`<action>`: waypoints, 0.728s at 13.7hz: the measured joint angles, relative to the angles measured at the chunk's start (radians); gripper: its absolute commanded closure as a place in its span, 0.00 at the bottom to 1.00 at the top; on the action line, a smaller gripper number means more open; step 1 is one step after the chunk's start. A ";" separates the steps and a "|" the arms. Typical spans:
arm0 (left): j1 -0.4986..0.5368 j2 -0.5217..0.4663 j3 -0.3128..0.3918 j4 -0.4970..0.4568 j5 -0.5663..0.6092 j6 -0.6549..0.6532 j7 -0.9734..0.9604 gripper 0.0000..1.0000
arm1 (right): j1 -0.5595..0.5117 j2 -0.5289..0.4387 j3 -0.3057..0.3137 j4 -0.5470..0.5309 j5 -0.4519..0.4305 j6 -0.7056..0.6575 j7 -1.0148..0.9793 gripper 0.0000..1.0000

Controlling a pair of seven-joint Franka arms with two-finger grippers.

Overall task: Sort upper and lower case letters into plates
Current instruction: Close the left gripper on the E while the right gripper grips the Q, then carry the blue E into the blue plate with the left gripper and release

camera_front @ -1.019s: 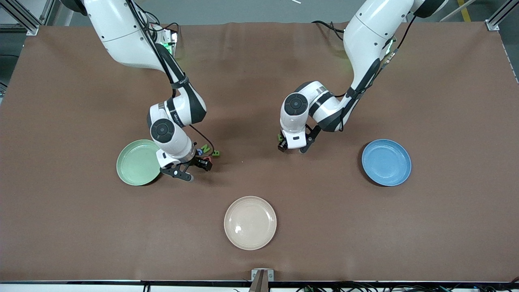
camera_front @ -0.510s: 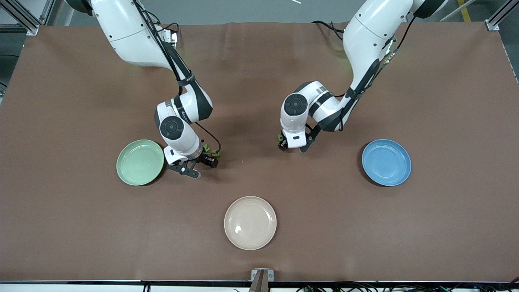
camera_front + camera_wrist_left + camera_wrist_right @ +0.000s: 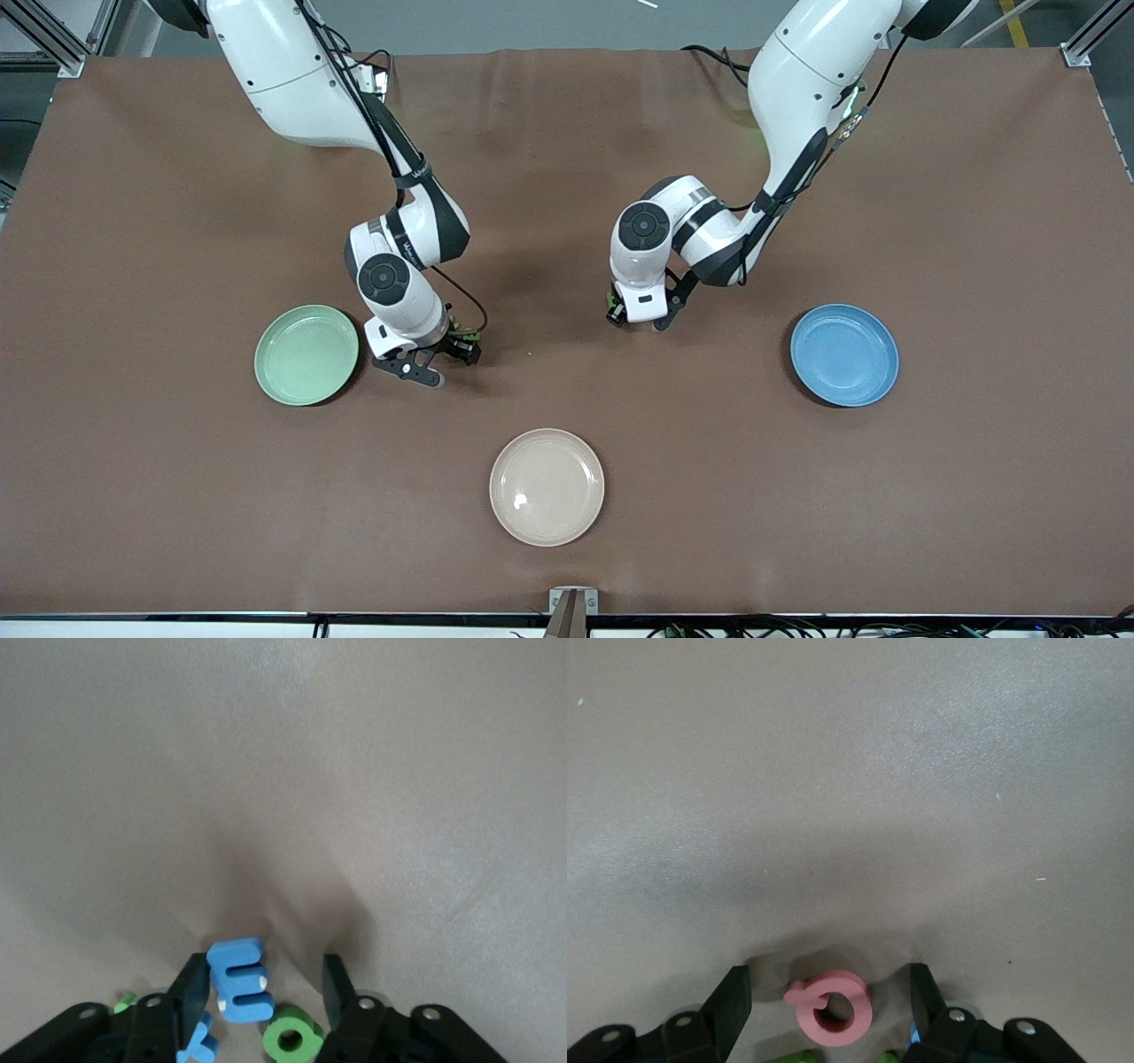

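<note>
Cream plate (image 3: 547, 486): nearest the front camera, mid-table, nothing in it; not one of the sorting plates.
Green plate (image 3: 306, 354): toward the right arm's end of the table, no letters in it.
Blue plate (image 3: 844, 354): toward the left arm's end, about as near as the green one, also without letters.
Right gripper (image 3: 428, 358): low over the table just beside the green plate, fingers spread, nothing pinched. In the right wrist view the pink Q (image 3: 831, 1005) lies flat between the spread fingers (image 3: 730, 1005), touching neither. Green pieces (image 3: 796, 1056) peek in at the frame edge; which letters, cannot tell.
Left gripper (image 3: 640, 315): farther from the camera, low near mid-table, well apart from the blue plate. Jaws spread around the blue m (image 3: 238, 981), which lies on the cloth close to one finger (image 3: 191, 992). A green b (image 3: 291, 1037) and another blue piece (image 3: 198, 1047) crowd just beside.
Step, as judged: both arms poised to close; no plate loaded yet.
Risk, left: neighbours so close that closing may trap or shove the green b along with the m.
Risk, right: Q is a flat round ring; an off-centre pinch could squirt it out.
Risk, sorting: cream plate could be mistaken for a target.
</note>
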 measured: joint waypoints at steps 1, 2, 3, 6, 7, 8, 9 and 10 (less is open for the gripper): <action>-0.001 0.000 -0.001 0.000 0.000 0.000 -0.004 0.57 | 0.000 0.001 0.000 0.001 0.000 0.000 0.000 0.24; -0.001 0.000 -0.002 0.001 0.000 0.001 -0.005 0.63 | 0.000 0.001 -0.001 0.002 0.000 0.000 0.000 0.27; -0.001 0.000 -0.002 0.002 0.000 0.001 -0.005 0.68 | 0.000 0.001 -0.001 0.002 0.000 0.000 0.000 0.27; -0.001 0.000 -0.003 0.003 0.000 0.001 -0.005 0.81 | 0.001 0.001 -0.002 0.003 0.000 -0.005 0.002 0.29; -0.001 -0.005 -0.004 0.004 0.000 -0.004 -0.005 0.84 | 0.001 0.000 -0.003 0.003 0.000 -0.006 0.007 0.29; -0.002 -0.008 -0.004 0.003 0.000 -0.005 -0.005 0.85 | 0.002 0.000 -0.003 0.003 0.000 -0.007 0.012 0.29; -0.001 -0.008 -0.003 0.003 0.000 -0.005 -0.005 0.85 | 0.002 0.000 -0.003 0.003 0.000 -0.007 0.016 0.29; 0.001 -0.009 -0.003 0.003 0.000 -0.004 -0.005 0.85 | 0.003 0.000 -0.004 0.003 0.000 -0.007 0.018 0.29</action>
